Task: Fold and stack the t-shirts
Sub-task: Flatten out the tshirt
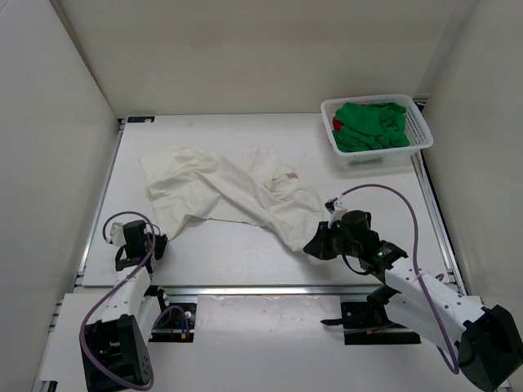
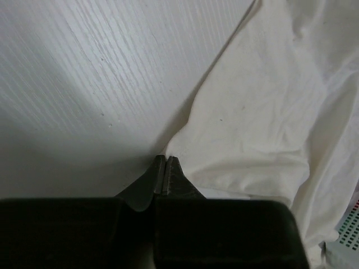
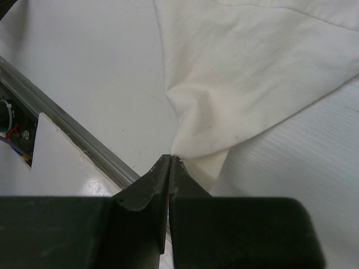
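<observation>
The cream-white t-shirt (image 1: 233,192) lies crumpled and spread across the middle of the table. My left gripper (image 1: 158,243) is shut at the shirt's near-left corner; in the left wrist view the cloth (image 2: 258,112) runs up to the closed tips (image 2: 166,158). My right gripper (image 1: 315,245) is shut on the shirt's near-right corner; folds of cloth (image 3: 241,73) converge at its tips (image 3: 171,158). The green t-shirt (image 1: 372,124) is bunched in the basket, with a bit of the red t-shirt (image 1: 337,124) showing at its left.
The white mesh basket (image 1: 421,131) stands at the back right of the table. White walls close in the left, back and right sides. A metal rail (image 1: 261,289) runs along the near edge and also shows in the right wrist view (image 3: 67,126).
</observation>
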Tool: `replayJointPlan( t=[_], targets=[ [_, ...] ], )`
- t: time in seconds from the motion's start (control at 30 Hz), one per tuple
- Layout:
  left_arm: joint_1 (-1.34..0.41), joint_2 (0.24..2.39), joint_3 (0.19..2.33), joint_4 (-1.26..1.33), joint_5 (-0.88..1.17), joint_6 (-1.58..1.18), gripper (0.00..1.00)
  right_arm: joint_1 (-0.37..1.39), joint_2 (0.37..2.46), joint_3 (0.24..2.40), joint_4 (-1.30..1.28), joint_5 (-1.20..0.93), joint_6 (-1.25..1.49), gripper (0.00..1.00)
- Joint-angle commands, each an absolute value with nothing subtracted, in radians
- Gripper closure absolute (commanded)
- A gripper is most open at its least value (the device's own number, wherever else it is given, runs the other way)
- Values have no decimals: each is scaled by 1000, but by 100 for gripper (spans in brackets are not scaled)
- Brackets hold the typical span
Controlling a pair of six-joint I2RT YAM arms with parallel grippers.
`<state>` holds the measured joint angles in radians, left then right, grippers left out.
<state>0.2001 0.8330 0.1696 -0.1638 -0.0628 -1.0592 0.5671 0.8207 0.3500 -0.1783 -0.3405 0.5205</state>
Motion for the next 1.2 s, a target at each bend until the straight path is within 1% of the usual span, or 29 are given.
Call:
replayJointPlan(
  t=[0.0,0.2,0.27,0.3,0.4,0.47,0.5,0.57,0.63,0.67,0.7,0.73,0.8,0.83,0.93,1.0,1.1,1.17],
  targets=[
    [232,833,179,-181,-87,-1017,100,566,798,365,-149,-333,515,100],
    [178,847,348,-225,-117,-916,100,543,796,393,-193,-302,515,100],
    [176,865,463,-253,-107,-861,100,540,801,408,-239,-287,517,100],
    [178,885,526,-273,-94,-824,100,537,799,417,-261,-287,520,100],
    [239,928,627,-297,-26,-744,100,570,795,402,-314,-265,544,100],
    [247,930,638,-298,-11,-704,100,627,802,347,-304,-279,604,100],
    [244,924,632,-298,-14,-701,100,682,831,333,-292,-284,621,100],
    [241,902,598,-281,-12,-683,100,736,895,339,-293,-279,626,100],
    [242,890,548,-272,8,-690,100,742,965,389,-317,-290,572,96],
    [250,893,543,-267,17,-690,100,727,980,425,-354,-282,533,87],
    [262,888,540,-262,46,-681,100,713,980,469,-391,-253,503,76],
    [268,899,541,-262,63,-680,100,710,973,483,-409,-233,493,73],
    [287,905,546,-275,80,-654,100,645,913,531,-463,-180,453,63],
    [288,899,555,-279,80,-641,100,597,891,531,-471,-178,451,61],
    [241,882,584,-291,60,-623,100,474,876,474,-412,-221,480,62],
    [209,882,581,-279,66,-632,100,453,935,460,-361,-221,498,63],
    [175,888,561,-265,90,-640,100,459,1012,462,-250,-143,514,63],
    [152,902,542,-259,110,-637,100,411,1093,477,-183,-132,508,62]
  ],
)
